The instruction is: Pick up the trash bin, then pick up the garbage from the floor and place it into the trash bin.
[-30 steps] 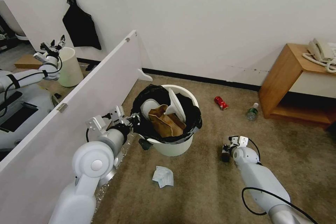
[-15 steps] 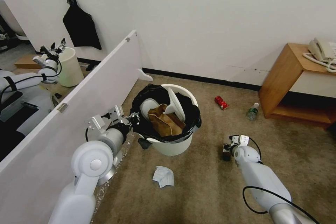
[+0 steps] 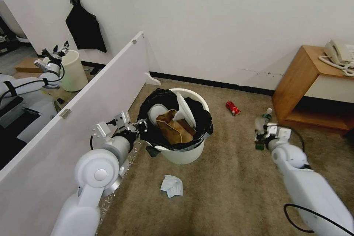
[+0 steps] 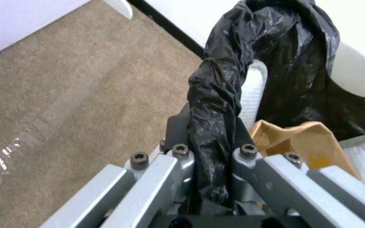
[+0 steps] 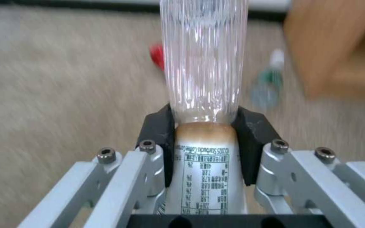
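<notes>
Here, left pincer [image 4: 210, 158] pinching black trash bag, right pincer [image 5: 206, 139] clamped on clear bottle [image 5: 203, 63].

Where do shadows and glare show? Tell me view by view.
Head view: the cabinet throws a soft shadow on the wall beside it. Left wrist view: light glints off the crinkled bag in the left claw. Right wrist view: bright streaks run down the clear bottle in the right claw.
</notes>
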